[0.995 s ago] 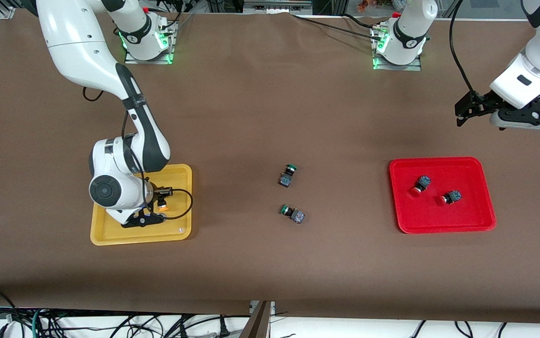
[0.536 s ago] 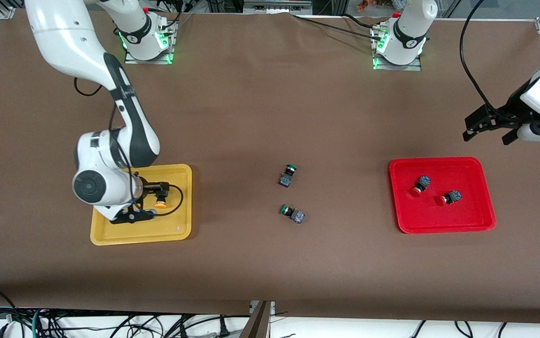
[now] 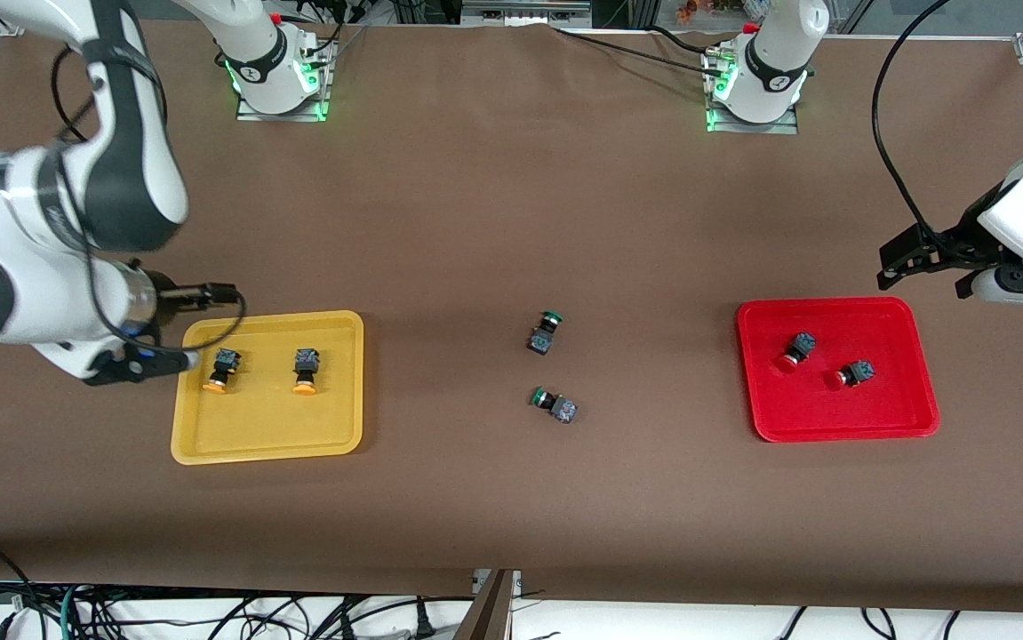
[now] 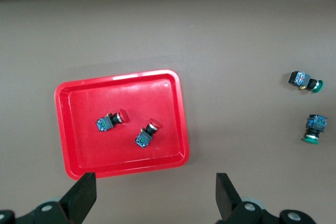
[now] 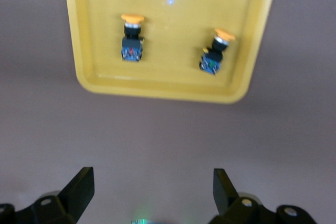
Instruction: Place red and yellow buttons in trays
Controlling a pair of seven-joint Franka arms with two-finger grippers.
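Fingers apart, orange-capped black buttons lying in yellow tray

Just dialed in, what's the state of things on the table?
Sorting looks finished: two yellow buttons lie in the yellow tray, two red buttons in the red tray. Two green buttons sit on the table between the trays. The right tool is open beside the yellow tray; the left tool, open, waits near the red tray.

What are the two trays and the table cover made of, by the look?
Yellow rounded-rectangular tray and red rounded-rectangular tray: likely moulded plastic, glossy, with light glints and smooth raised rims. Brown table cover: matte, no shine, probably paper or fabric; cannot tell which.
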